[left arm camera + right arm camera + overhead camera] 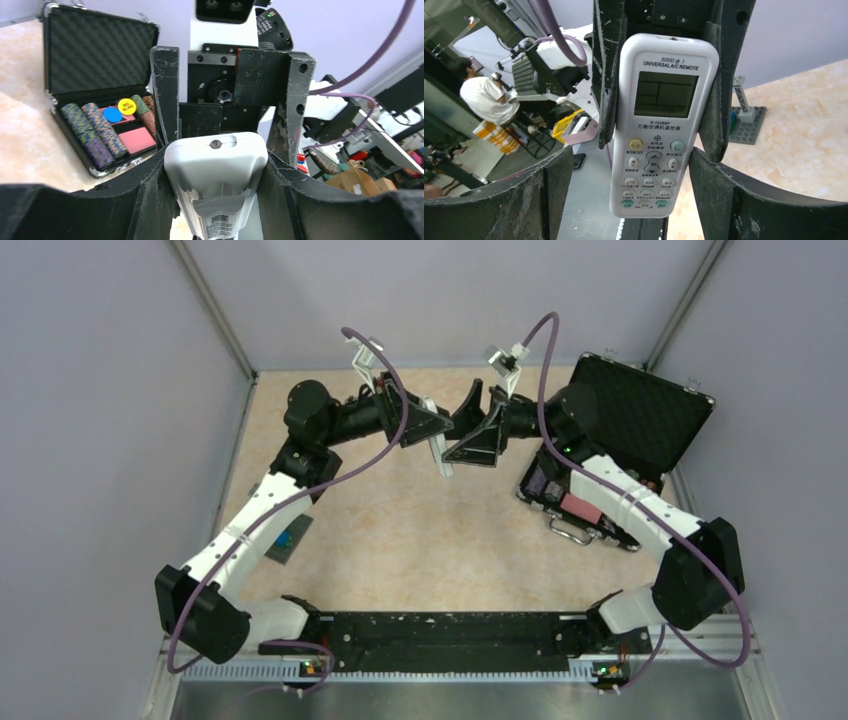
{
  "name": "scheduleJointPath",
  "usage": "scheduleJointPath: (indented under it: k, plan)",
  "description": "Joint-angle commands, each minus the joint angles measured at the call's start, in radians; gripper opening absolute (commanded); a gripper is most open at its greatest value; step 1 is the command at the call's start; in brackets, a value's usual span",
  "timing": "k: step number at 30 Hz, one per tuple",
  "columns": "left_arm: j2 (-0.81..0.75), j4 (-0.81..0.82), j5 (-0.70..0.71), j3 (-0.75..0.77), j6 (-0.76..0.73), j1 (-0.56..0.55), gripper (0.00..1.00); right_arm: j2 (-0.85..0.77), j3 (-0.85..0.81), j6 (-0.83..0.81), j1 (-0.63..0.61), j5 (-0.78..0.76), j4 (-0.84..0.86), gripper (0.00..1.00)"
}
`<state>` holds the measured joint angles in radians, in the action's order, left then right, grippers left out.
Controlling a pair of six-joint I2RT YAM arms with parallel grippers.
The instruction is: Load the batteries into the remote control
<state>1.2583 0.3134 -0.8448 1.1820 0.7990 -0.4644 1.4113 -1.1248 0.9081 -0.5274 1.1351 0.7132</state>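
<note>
The white remote control [440, 452] hangs above the middle of the table, and my left gripper [432, 435] is shut on its upper half. In the left wrist view its back [215, 165], with a printed label, sits between my left gripper's [216, 192] fingers. In the right wrist view its display and buttons [659, 100] face the camera. My right gripper [630, 172] is open. Its fingers [544, 200] stand either side of the remote's lower end with a gap on both sides. The batteries are out of view.
An open black case [625, 420] with striped poker chips [95, 135] and a foam-lined lid lies at the right back. A grey studded plate with a blue piece on it lies under the left arm. The plate [746, 125] rests on the tabletop.
</note>
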Motion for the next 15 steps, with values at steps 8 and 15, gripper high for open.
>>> scheduleJointPath:
  k: [8,15]
  plan:
    - [0.019,0.173,-0.045,0.013,0.061,0.003,0.02,0.034,-0.006,0.077,-0.039,0.026,0.097,0.79]
    - [0.009,0.119,-0.023,0.012,0.017,0.003,0.02,0.051,-0.017,0.064,-0.04,0.009,0.059,0.6]
